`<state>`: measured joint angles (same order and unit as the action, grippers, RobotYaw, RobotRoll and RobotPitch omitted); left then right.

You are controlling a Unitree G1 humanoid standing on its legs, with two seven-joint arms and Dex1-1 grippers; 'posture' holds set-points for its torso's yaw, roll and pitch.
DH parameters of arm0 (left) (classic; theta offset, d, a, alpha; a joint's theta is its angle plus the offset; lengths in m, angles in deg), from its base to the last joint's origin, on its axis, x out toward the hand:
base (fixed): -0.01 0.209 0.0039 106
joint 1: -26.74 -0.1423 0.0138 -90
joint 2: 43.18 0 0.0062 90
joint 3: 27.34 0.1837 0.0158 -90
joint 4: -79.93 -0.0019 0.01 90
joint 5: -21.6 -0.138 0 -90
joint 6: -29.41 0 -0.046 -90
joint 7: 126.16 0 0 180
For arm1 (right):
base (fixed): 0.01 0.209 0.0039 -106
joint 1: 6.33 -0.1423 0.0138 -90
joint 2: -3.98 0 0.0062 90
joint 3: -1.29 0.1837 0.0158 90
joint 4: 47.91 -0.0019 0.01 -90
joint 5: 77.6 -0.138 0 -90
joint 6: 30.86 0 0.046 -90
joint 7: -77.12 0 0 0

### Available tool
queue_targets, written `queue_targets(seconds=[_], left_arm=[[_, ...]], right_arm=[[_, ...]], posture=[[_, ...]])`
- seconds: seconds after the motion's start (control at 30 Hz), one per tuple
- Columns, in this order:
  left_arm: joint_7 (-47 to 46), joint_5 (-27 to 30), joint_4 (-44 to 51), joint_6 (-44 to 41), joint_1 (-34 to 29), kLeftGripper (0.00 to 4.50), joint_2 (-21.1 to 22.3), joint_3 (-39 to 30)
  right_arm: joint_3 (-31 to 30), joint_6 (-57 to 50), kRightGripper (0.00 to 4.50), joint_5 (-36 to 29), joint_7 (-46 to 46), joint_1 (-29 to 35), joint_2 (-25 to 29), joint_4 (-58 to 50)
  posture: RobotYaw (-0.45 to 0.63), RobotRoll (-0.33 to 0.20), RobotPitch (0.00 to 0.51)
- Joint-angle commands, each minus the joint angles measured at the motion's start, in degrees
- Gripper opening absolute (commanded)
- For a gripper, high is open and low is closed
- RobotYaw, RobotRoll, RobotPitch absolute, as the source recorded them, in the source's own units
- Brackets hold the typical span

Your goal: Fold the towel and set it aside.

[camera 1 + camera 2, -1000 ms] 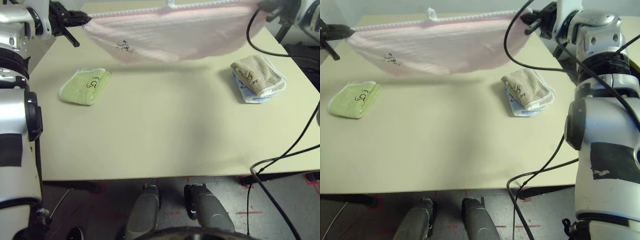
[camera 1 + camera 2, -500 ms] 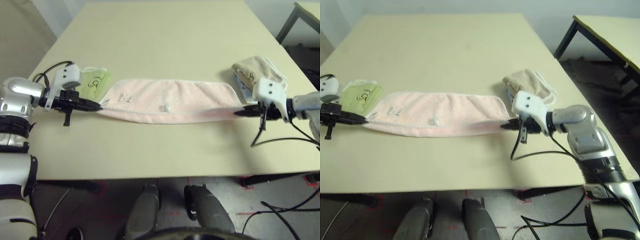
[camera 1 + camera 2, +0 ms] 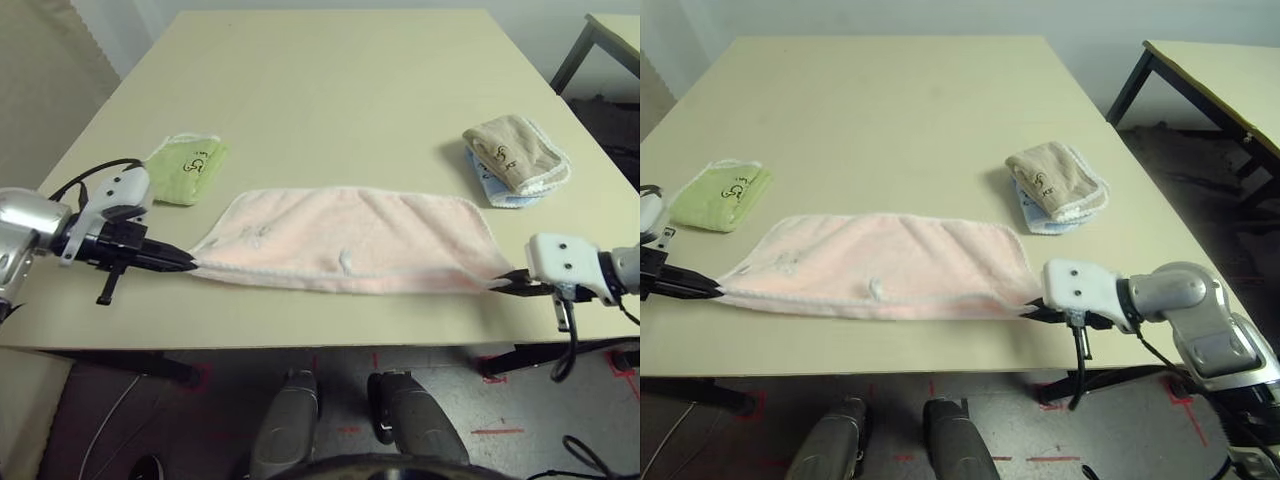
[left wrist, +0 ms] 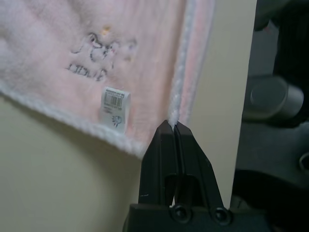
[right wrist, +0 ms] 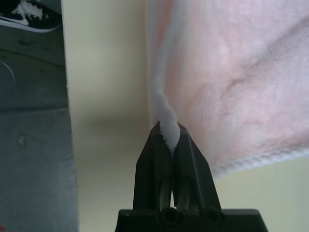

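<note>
A green folded towel (image 3: 187,169) lies beyond the left end of the pink towel (image 3: 345,238), a beige folded towel (image 3: 515,152) atop a blue one (image 3: 500,190) beyond its right. The pink towel lies stretched along the table's (image 3: 340,80) near edge, left gripper (image 4: 173,126) and right gripper (image 5: 167,133) each clamped on a near corner.

The towel (image 3: 345,240) lies flat along the near edge of the table (image 3: 350,90), stretched between the two grippers. The left gripper (image 3: 188,264) pinches its near left corner, the right gripper (image 3: 508,284) its near right corner. Beyond the left fingers (image 4: 170,140) lies a folded towel (image 3: 187,169); beyond the right ones, two stacked folded towels (image 3: 515,155), both apart from the spread cloth.
</note>
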<state>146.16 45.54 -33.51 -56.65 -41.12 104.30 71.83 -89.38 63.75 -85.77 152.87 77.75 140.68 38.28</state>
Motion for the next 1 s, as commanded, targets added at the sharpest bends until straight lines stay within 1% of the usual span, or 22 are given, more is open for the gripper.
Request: queue_targets(seconds=[0.03, 0.17, 0.3, 0.4, 0.43, 0.57, 0.67, 0.77, 0.87, 1.0], left_arm=[[0.18, -2.83, -4.17, 4.11, -1.48, 0.04, 1.08, -0.33], [0.18, -4.63, -6.94, 9.15, -2.26, 0.04, 0.49, -1.16], [0.11, -5.06, -9.09, 13.52, -3.63, 0.04, -1.41, -3.46], [0.17, -5.27, -9.22, 14.68, -4.90, 0.04, -1.89, -4.68], [0.13, -5.12, -9.13, 14.67, -5.42, 0.04, -2.14, -5.34], [0.04, -5.01, -8.78, 13.88, -6.58, 0.04, -2.30, -7.39], [0.16, -5.23, -8.52, 13.25, -6.27, 0.04, -2.60, -7.91], [0.17, -5.20, -7.91, 12.55, -6.11, 0.04, -2.86, -7.90], [0.17, -5.48, -7.45, 12.10, -5.54, 0.04, -3.50, -7.80], [0.07, -5.87, -6.78, 11.40, -5.08, 0.04, -4.22, -7.86]], right_arm=[[2.82, 3.26, 0.00, 3.11, -2.45, 1.19, 2.50, 2.52], [4.65, 8.47, 0.00, 4.27, -5.00, 2.59, 3.97, 3.18], [8.31, 16.00, 0.00, 3.47, -9.94, 3.11, 2.16, 3.21], [9.67, 18.43, 0.00, 2.65, -12.02, 3.29, 1.66, 3.63], [10.37, 20.30, 0.00, 1.76, -12.05, 3.66, 1.53, 3.50], [13.45, 25.87, 0.00, -6.95, -7.41, 7.49, 2.10, 2.55], [13.85, 23.19, 0.00, -11.33, -2.79, 12.04, 4.04, 0.65], [13.96, 21.10, 0.00, -11.23, -1.50, 14.25, 5.49, 0.24], [13.23, 16.23, 0.00, -9.24, -3.56, 13.87, 5.83, -1.78], [11.41, 10.38, 0.00, -2.94, -7.16, 13.76, 6.08, -3.66]], posture=[[0.04, 0.000, 0.146], [0.03, 0.000, 0.147], [0.03, 0.000, 0.147], [0.03, 0.000, 0.147], [0.02, 0.000, 0.143], [0.02, 0.000, 0.139], [0.02, 0.000, 0.140], [0.02, 0.000, 0.141], [0.01, 0.000, 0.139], [0.01, 0.000, 0.133]])
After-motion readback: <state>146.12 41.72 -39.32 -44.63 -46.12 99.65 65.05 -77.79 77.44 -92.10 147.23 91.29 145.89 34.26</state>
